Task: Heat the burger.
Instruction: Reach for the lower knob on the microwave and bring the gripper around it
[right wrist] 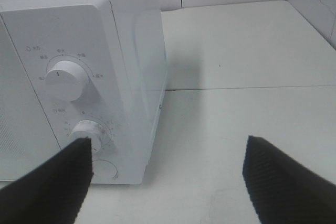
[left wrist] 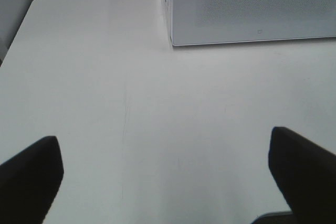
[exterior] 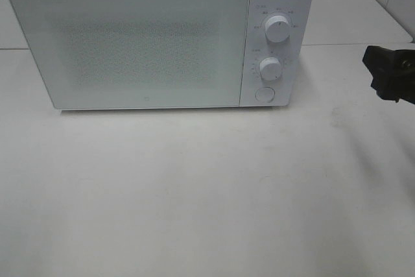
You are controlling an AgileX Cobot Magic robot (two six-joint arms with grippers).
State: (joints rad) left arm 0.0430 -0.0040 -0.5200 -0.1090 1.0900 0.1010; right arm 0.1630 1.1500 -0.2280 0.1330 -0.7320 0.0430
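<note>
Beside the microwave (exterior: 130,43) | right gripper (right wrist: 168,153) jaws wide, empty, facing dials (right wrist: 65,80) | left gripper (left wrist: 164,145) wide, empty, over table (left wrist: 94,77)

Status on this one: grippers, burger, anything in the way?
Left gripper open, empty, over table. Right gripper open, empty, by the microwave. Burger not in view. Door shut.

White matte table (exterior: 194,186) bearing one appliance.
A white boxy microwave oven (exterior: 130,43) with two round dials stands on its far side, door shut.
</note>
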